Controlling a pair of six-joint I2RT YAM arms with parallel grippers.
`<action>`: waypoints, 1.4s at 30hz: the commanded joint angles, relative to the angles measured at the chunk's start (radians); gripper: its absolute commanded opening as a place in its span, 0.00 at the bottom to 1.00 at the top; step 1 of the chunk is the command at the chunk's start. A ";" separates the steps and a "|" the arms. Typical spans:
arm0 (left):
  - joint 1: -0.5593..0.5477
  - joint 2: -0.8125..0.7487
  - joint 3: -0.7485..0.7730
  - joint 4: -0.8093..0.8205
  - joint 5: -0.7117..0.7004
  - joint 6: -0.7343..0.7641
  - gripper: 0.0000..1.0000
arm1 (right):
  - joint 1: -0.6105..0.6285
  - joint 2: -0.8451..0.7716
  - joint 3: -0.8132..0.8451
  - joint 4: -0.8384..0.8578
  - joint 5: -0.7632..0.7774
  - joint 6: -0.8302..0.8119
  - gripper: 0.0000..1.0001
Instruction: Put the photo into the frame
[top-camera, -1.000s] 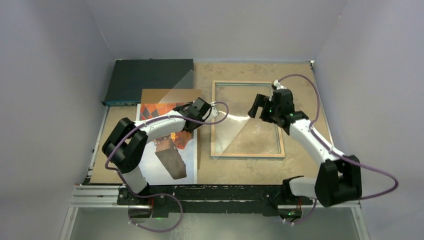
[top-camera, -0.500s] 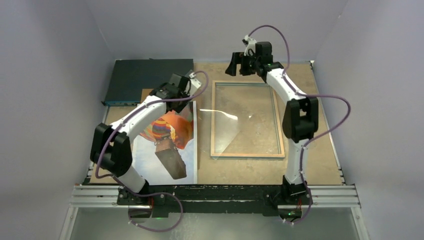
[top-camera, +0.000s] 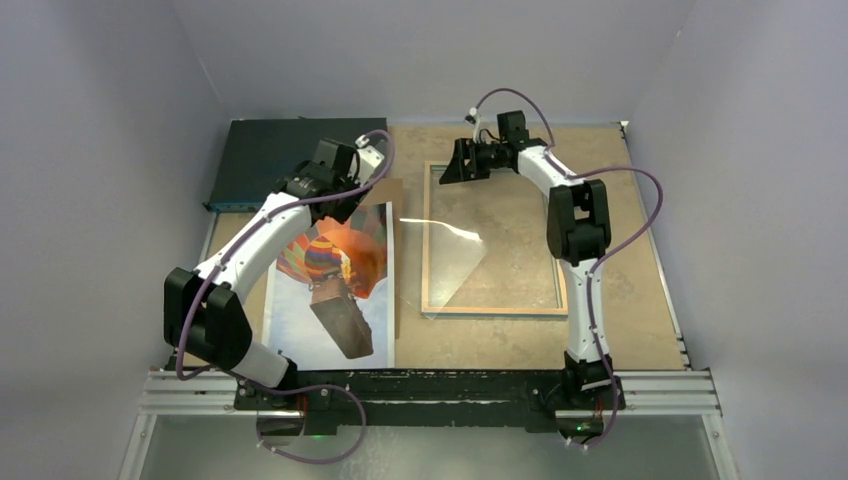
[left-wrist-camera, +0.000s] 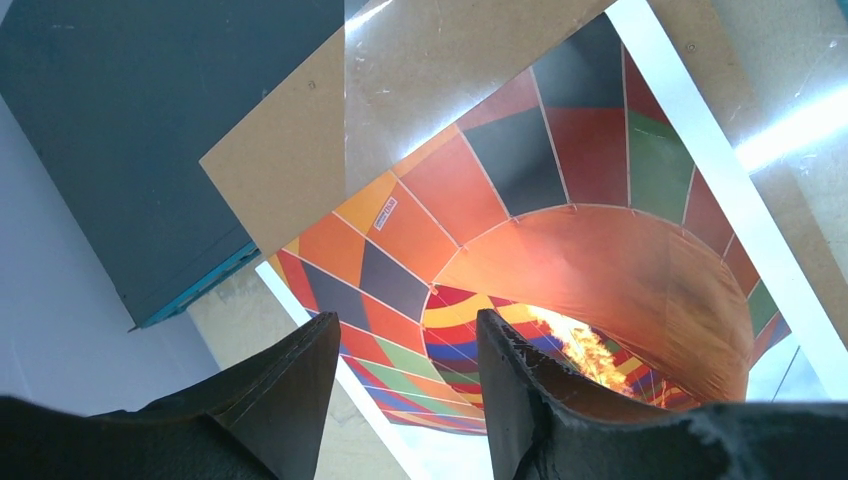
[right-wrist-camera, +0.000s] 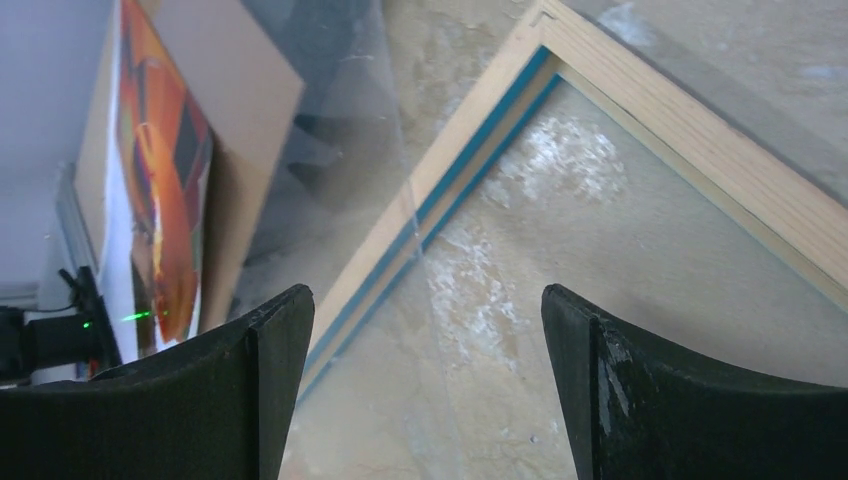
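Note:
The photo (top-camera: 330, 290) of the orange-red balloon lies flat on the left of the table, also seen as the photo (left-wrist-camera: 560, 230) and the photo (right-wrist-camera: 165, 170). The frame (top-camera: 494, 310) lies to its right, wood rim up, a blue edge showing on the frame (right-wrist-camera: 690, 150). My left gripper (top-camera: 335, 165) hovers over the photo's far end; the left gripper (left-wrist-camera: 408, 325) is open with nothing between its fingers. My right gripper (top-camera: 452, 165) sits at the frame's far-left corner, and the right gripper (right-wrist-camera: 424, 300) is open and empty.
A plain brown board (top-camera: 385, 192) pokes out past the photo's far end. A dark flat box (top-camera: 280, 160) sits at the back left. A clear pane (top-camera: 450, 255) lies askew across the frame's left part. Grey walls close in on three sides.
My left gripper has opened and drawn back toward the photo's far end. My right arm has swung from the frame's right side to its far-left corner, its jaws narrowing slightly.

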 joint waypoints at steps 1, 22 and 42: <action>0.008 -0.037 0.012 -0.004 -0.031 0.004 0.50 | -0.008 -0.032 -0.033 0.125 -0.173 0.042 0.86; 0.008 -0.054 -0.008 -0.007 -0.055 0.012 0.44 | -0.005 0.098 -0.024 0.320 -0.383 0.146 0.70; 0.008 -0.060 -0.043 0.009 -0.089 0.024 0.40 | -0.008 -0.021 -0.213 0.574 -0.480 0.341 0.00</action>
